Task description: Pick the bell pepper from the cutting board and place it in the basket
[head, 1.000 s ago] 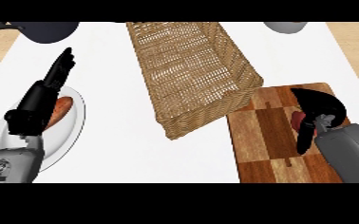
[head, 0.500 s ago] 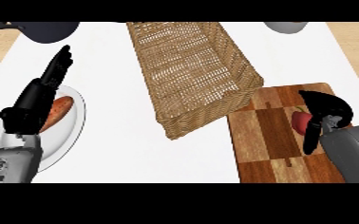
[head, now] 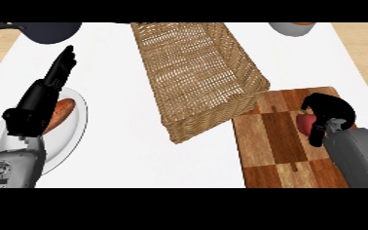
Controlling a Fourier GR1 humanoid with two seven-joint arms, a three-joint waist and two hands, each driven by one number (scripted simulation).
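A red bell pepper (head: pixel 306 122) lies on the wooden cutting board (head: pixel 277 141) at the right. My right hand (head: pixel 329 111) is curled over and round it, hiding most of it. The long woven basket (head: pixel 194 73) stands in the middle, its near right corner touching the board's far left corner. My left hand (head: pixel 42 97) rests open at the left, fingers pointing away, above a white plate.
A white plate (head: pixel 72 134) with a reddish-brown food item (head: pixel 63 111) sits under the left hand. A dark bowl (head: pixel 50 30) is at the far left and a grey bowl (head: pixel 293 28) at the far right.
The right hand's fingers have curled closer round the pepper, covering more of it. The left hand has barely moved.
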